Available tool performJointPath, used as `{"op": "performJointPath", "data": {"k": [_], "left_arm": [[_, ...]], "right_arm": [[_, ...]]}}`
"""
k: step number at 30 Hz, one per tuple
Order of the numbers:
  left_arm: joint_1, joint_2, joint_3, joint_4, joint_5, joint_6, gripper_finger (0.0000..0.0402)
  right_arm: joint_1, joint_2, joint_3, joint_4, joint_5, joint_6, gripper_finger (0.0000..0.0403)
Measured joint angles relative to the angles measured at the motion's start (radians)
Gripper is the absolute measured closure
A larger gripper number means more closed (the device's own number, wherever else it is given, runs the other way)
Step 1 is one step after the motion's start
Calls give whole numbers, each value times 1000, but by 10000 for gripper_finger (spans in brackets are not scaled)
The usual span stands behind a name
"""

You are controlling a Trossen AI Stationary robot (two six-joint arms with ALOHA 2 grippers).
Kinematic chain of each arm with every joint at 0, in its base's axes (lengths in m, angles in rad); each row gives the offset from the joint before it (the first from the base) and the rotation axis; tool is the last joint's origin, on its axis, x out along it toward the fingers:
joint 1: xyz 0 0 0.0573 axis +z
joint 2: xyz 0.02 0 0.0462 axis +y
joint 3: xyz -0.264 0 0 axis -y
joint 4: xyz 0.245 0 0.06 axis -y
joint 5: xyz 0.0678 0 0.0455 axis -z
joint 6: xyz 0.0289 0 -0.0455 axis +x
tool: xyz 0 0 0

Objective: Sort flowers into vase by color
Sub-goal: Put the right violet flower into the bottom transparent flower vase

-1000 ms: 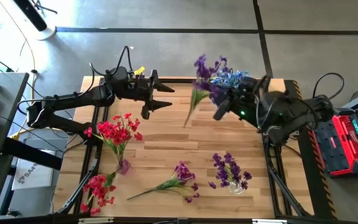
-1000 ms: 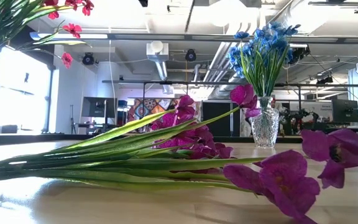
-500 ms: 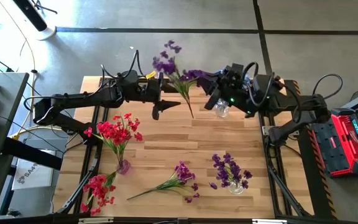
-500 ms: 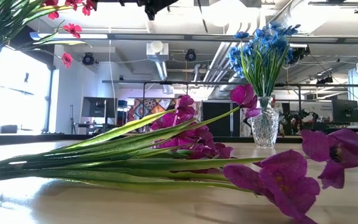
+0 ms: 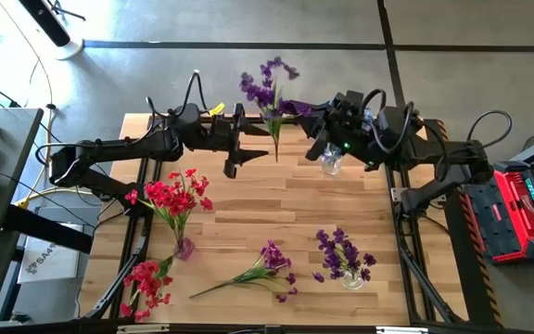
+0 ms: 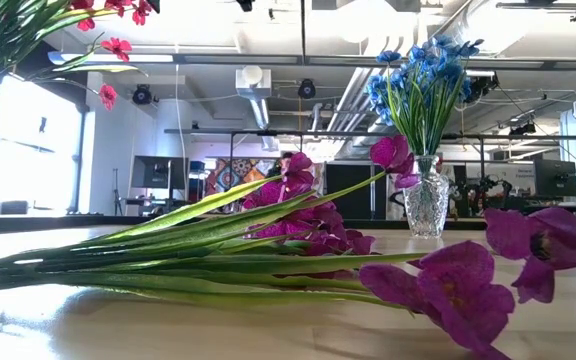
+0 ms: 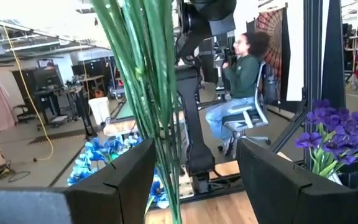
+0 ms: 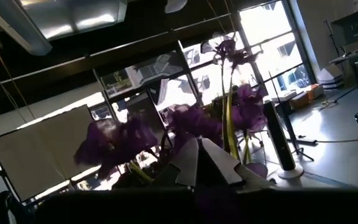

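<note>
My right gripper [image 5: 297, 111] is shut on a purple flower spray [image 5: 270, 93] held high over the table's far middle. In the right wrist view its blossoms [image 8: 120, 137] crowd around my shut fingers [image 8: 197, 158]. My left gripper [image 5: 256, 144] is open. The spray's green stems [image 7: 145, 93] stand between its two fingers [image 7: 114, 186] without clear touch. Blue flowers [image 6: 423, 85] stand in a glass vase [image 6: 427, 205], partly under my right arm. Red flowers [image 5: 176, 197] and purple flowers [image 5: 344, 252] stand in two other vases near the front. My right gripper pinches the purple spray's stems just below the blossoms [image 5: 286, 108] between its two fingers, coming roughly level from the table's right side. The fingertips hide the exact place. The spray is lifted clear, with its blossoms toward the far edge and its stem end [image 5: 276, 158] toward the near side.
A loose purple spray [image 5: 260, 272] lies at the front middle, filling the low view [image 6: 268, 250]. A loose red spray [image 5: 146, 283] lies at the front left corner. A person sits on a chair beyond the table [image 7: 241, 68].
My right gripper has carried the purple spray toward the table's left and turned it, so the stems now point toward the near side between my left gripper's fingers. My left gripper has moved a little toward the right, still open.
</note>
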Motion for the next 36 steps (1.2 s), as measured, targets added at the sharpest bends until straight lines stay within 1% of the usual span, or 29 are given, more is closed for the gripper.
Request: {"op": "performJointPath", "data": {"k": [5,9,12,15,22,24,26,28,29,32,34,36], "left_arm": [[0,23,1,15,-7,-34,190],[0,54,1,41,-12,-63,191],[-1,65,1,40,-13,-64,204],[-2,66,1,44,-13,-63,240],[-2,63,1,44,-13,-63,372],[-2,62,1,44,-12,-64,393],[-2,62,0,42,-13,-77,392],[-2,60,0,39,-13,-106,393],[-2,58,0,38,-13,-114,396],[3,43,0,0,-12,-135,399],[3,32,0,-33,-12,-140,399],[8,26,0,-62,-12,-139,400]], "right_arm": [[-24,1,0,35,-59,0,403],[-38,15,0,46,-134,2,403],[-39,25,0,38,-152,3,403],[-39,31,0,40,-153,1,403],[-39,31,0,50,-152,-30,403],[-39,31,0,31,-150,-57,403],[-34,31,0,-9,-123,-97,402],[-15,26,0,-74,-70,-154,402],[2,15,0,-127,-33,-187,402],[72,-39,0,-264,142,-252,401],[116,-71,2,-332,243,-247,390],[145,-82,2,-395,290,-215,369]]}}
